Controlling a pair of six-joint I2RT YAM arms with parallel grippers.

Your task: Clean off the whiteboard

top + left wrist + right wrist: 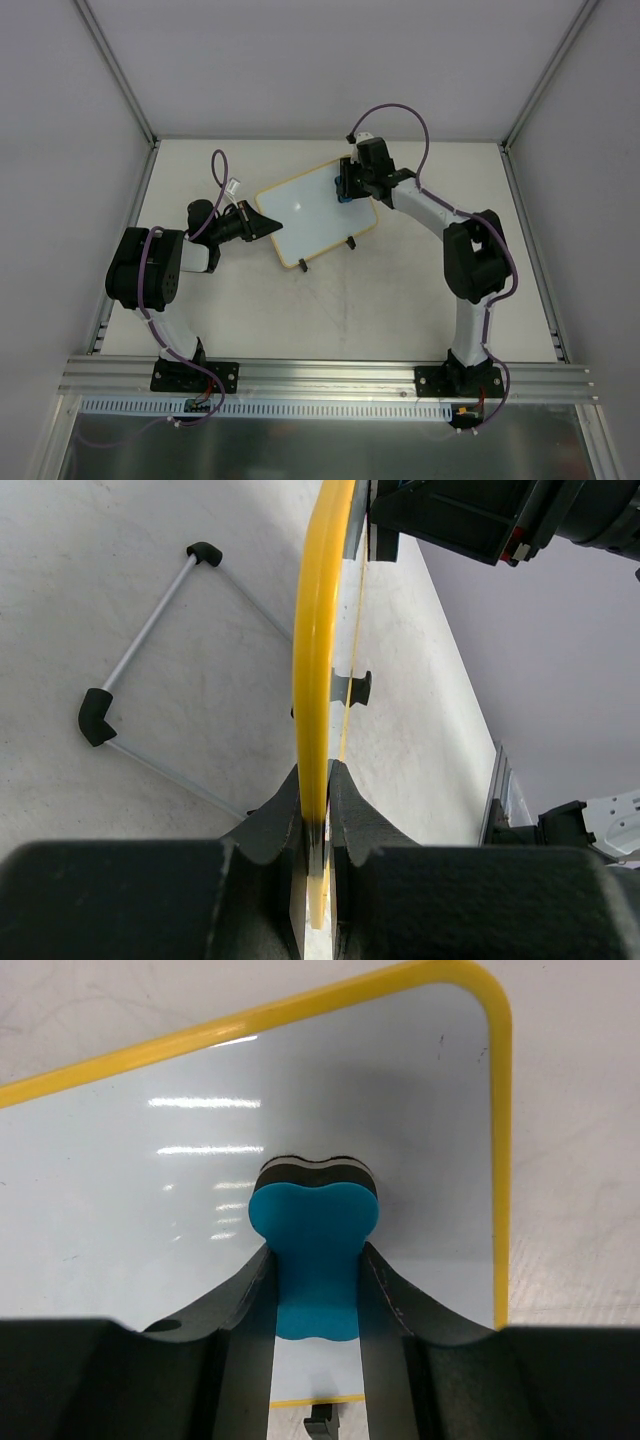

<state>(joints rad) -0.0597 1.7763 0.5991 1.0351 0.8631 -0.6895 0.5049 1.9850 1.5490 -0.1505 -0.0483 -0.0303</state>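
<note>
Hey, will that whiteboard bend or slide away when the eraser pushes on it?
Probably stiff: the whiteboard looks flat though the left hand pinches only its edge. Its glossy face should let the eraser slide easily. Without that grip it might shift.

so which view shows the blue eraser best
Right wrist: the blue eraser fills the centre, pinched in the right tool over the whiteboard. Top external shows only a blue speck; left wrist shows none of it.

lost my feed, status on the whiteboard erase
Left gripper shut on whiteboard edge. Right gripper shut on blue eraser, at whiteboard face. Nothing blocking.
</note>
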